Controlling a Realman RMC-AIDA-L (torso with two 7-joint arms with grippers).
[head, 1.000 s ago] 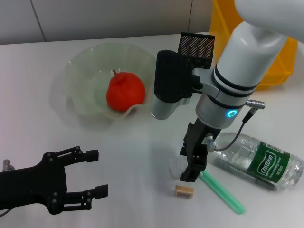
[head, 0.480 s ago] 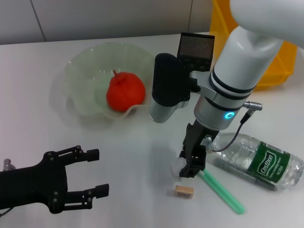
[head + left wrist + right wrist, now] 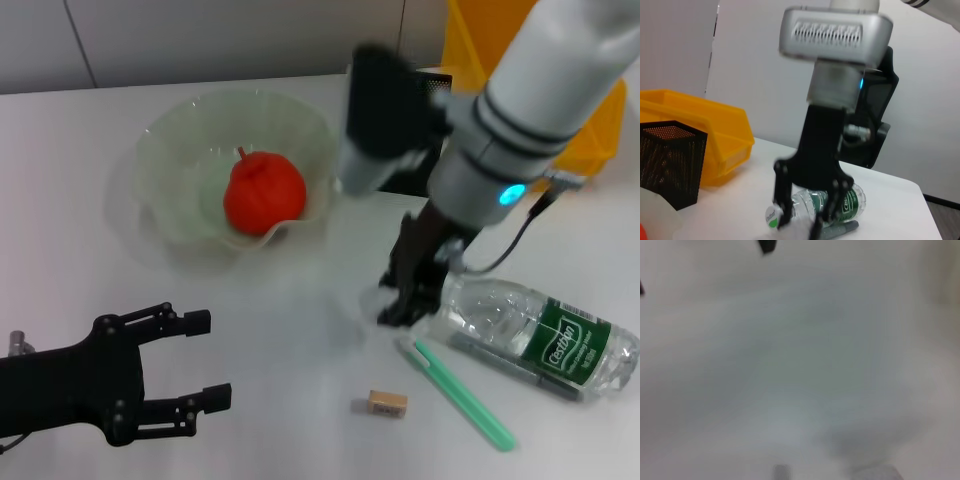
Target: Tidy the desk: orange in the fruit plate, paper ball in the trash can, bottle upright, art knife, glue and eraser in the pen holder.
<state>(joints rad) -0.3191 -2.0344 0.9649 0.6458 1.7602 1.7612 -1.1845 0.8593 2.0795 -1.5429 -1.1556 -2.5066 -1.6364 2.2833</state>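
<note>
My right gripper [image 3: 397,303] hangs over the table's middle, just left of the bottle's cap end. It is shut on the paper ball [image 3: 374,297], a pale blur between its fingers, and also shows in the left wrist view [image 3: 799,223]. The orange [image 3: 263,192] lies in the fruit plate [image 3: 170,150]. The bottle [image 3: 540,335] lies on its side at the right. The eraser [image 3: 387,402] lies near the front edge. The pen holder [image 3: 670,160] is mostly hidden behind my right wrist in the head view. The trash can [image 3: 475,40] stands at the back right. My left gripper [image 3: 200,360] is open and empty at the front left.
A green stick [image 3: 465,395] lies slanted in front of the bottle, and a grey stick-like thing [image 3: 505,362] lies along the bottle's near side. The right wrist view shows only blurred pale table surface.
My right gripper closed on the paper ball, lifted it off the table, and moved back and to the right. The left arm has not moved.
</note>
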